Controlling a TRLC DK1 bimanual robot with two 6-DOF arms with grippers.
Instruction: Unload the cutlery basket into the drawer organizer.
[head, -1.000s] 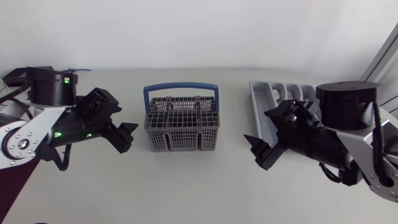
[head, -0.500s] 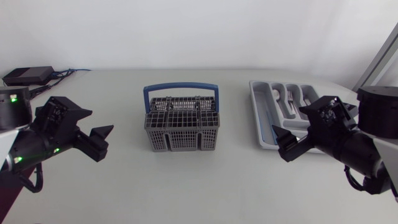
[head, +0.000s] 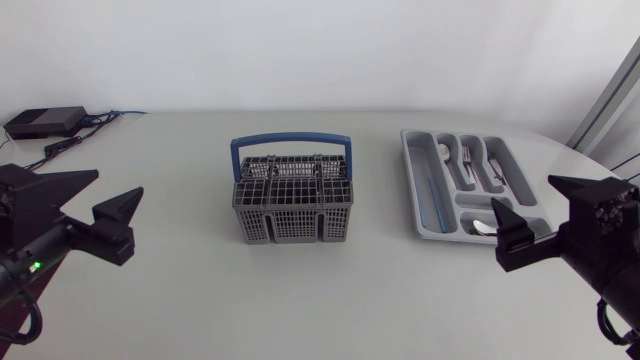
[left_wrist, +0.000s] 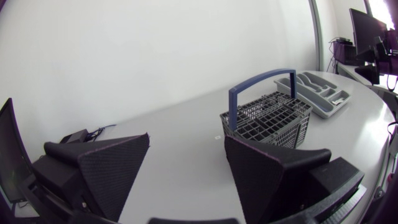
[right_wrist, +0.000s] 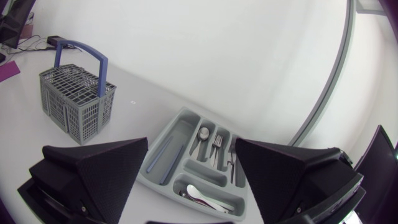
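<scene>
- The cutlery basket (head: 292, 197) stands upright at the middle of the table (head: 330, 300), with its blue handle (head: 291, 142) raised. No cutlery pokes up above its grid top in any view, though the mesh hides the bottom of its cells.
- The drawer organizer (head: 470, 185) lies well apart from the basket, toward my right side, and already holds cutlery. There are two long blue pieces (right_wrist: 163, 155) in the long compartment, and a spoon (right_wrist: 203, 132) and forks (right_wrist: 217, 147) in the narrow ones beside it. A second spoon (right_wrist: 200, 196) lies in the crosswise compartment nearest my right arm.
- The left gripper (head: 120, 182) hangs near the table's left edge, well apart from the basket, its jaws spread wide with nothing between them.
- The right gripper (head: 522, 190) hangs at the table's right side, near the organizer's closest end, its jaws likewise wide and empty.
- My judgement is that the unloading looks finished, or all but finished. At most, what is left is checking the basket for 1 short piece lying low in a cell.
</scene>
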